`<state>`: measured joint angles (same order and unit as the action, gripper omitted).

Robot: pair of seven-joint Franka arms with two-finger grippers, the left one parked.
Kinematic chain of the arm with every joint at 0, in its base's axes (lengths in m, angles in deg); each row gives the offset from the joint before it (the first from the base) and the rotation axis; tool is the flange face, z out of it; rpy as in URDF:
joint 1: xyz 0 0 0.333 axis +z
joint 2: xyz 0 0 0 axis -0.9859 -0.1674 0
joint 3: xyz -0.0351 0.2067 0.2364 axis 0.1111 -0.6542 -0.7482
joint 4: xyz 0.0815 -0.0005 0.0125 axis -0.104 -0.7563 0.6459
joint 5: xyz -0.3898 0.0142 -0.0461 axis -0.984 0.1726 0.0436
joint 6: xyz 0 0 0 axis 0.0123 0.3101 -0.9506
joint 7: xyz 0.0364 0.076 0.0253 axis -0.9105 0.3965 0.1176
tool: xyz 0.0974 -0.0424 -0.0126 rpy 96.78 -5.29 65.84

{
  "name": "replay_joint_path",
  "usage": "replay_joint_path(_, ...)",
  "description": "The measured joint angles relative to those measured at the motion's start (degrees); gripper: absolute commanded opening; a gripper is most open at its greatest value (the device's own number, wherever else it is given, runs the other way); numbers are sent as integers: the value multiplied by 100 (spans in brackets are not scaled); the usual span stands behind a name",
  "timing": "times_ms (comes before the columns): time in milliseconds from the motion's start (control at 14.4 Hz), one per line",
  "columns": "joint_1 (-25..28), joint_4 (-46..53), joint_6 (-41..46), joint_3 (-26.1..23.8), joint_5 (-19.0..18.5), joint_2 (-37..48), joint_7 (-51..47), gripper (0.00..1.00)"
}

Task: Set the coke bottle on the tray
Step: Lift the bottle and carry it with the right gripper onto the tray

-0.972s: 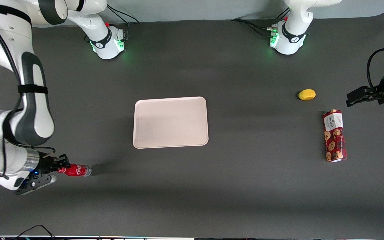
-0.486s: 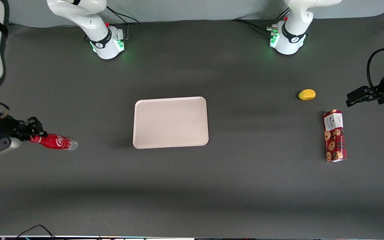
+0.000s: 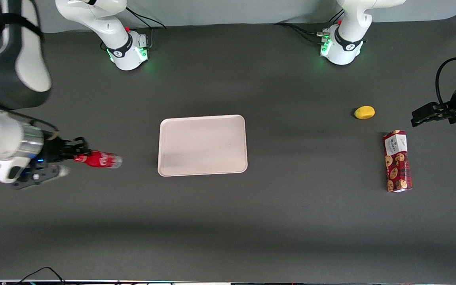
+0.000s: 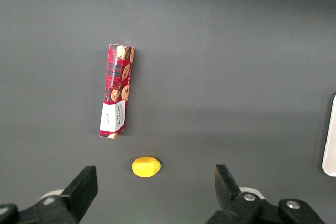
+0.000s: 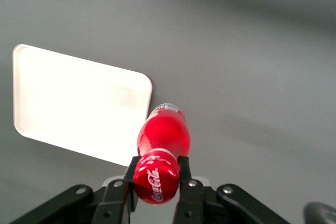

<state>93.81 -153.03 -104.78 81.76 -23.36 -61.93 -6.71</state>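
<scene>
The bottle (image 3: 100, 160) (image 5: 161, 145) hangs upright in my gripper (image 3: 78, 154) (image 5: 155, 182), fingers clamped on its cap end, clear base pointing down. It hangs above the table (image 3: 228, 221), near the tray's edge toward my end, not over it. Toward the parked arm's end lie a lemon (image 3: 364, 112) (image 4: 146, 166) and, nearer the camera, a cookie box (image 3: 397, 161) (image 4: 117, 91).
</scene>
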Motion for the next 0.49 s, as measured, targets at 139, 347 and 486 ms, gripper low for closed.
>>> replay_joint_path(139, 384, -339, -484, -19, 0, 68, -658, 0)
replay_joint_path(347, 675, -1507, -1711, -190, 0, 349, -1325, 0)
replay_joint_path(486, 715, -2232, -2315, -407, -59, 478, -1743, 0)
